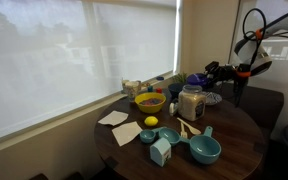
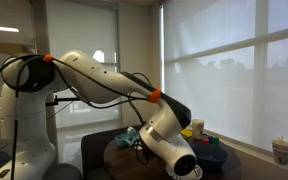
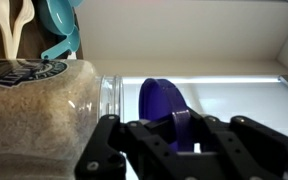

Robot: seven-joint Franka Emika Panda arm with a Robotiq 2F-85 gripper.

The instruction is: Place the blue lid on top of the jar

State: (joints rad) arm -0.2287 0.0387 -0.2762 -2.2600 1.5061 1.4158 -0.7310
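One round dark tabletop (image 1: 234, 130) stands beside a wide window with a pale blind (image 1: 64, 60) lowered. On it are a yellow bowl (image 1: 150, 101), a lemon (image 1: 151, 122), teal cups (image 1: 204, 150), paper napkins (image 1: 114, 118) and the jar (image 1: 191, 102), upright with pale contents. In the wrist view the gripper (image 3: 174, 125) is clamped narrowly on the blue lid (image 3: 159, 100), which is held roughly level between its fingers, just above the jar's open mouth and not on top of it.

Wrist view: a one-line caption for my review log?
Gripper close behind the blue lid, with the glass jar of pale contents just below and a teal cup beyond.
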